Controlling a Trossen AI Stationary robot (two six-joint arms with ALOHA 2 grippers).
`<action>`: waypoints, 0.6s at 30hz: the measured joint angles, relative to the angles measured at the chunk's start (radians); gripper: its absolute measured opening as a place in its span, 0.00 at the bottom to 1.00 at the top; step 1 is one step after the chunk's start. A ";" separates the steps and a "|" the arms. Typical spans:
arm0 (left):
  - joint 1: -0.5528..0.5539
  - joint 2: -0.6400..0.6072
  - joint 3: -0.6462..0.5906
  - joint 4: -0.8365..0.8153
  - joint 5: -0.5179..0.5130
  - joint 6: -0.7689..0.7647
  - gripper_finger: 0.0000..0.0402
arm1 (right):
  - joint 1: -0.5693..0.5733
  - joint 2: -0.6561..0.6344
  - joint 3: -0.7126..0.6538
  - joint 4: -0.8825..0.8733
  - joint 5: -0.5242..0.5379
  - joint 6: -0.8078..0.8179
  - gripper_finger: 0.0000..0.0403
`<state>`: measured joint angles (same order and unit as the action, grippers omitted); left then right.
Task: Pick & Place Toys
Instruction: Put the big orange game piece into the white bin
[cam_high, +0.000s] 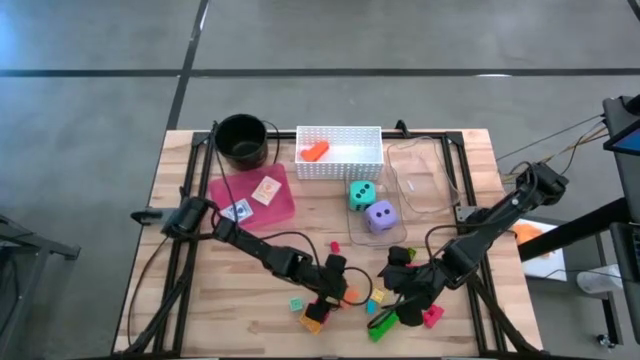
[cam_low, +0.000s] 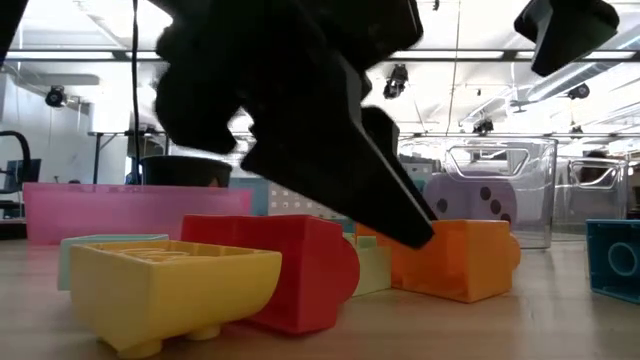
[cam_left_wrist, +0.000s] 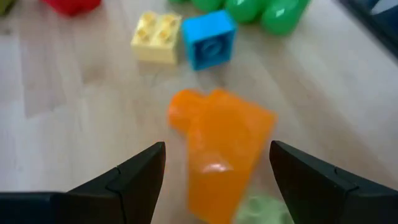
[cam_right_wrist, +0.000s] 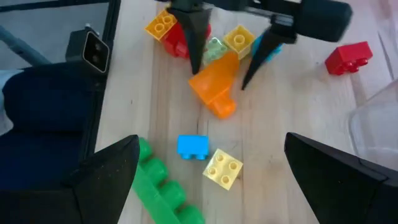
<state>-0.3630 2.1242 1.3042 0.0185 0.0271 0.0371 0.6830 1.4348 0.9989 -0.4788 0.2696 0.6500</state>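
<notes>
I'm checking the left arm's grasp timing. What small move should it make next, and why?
Probably lower a little and close. The left gripper stands open with its fingers on either side of the orange block, which lies tilted on the table, not yet pinched. The right gripper waits open nearby.

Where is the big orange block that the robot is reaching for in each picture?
High view: the orange block is mostly hidden under the left gripper, near the table's front edge.
Low view: right of centre, behind the red block.
Left wrist view: centre, between that arm's open fingers.
Right wrist view: upper middle, tilted, between the left gripper's fingers.
Shared landmark: the left gripper straddles it in every view.
</notes>
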 joint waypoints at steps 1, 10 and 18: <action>0.003 0.001 0.000 0.000 0.000 -0.001 0.72 | 0.000 -0.001 0.000 -0.002 0.008 -0.002 0.99; 0.023 0.001 0.000 -0.011 0.017 -0.017 0.56 | 0.000 0.006 0.005 0.000 0.021 -0.007 0.99; 0.046 0.001 0.000 -0.015 0.052 -0.045 0.40 | 0.000 0.005 0.005 -0.001 0.021 -0.007 0.99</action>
<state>-0.3166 2.1250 1.3041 0.0033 0.0795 -0.0081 0.6827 1.4403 1.0042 -0.4793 0.2901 0.6434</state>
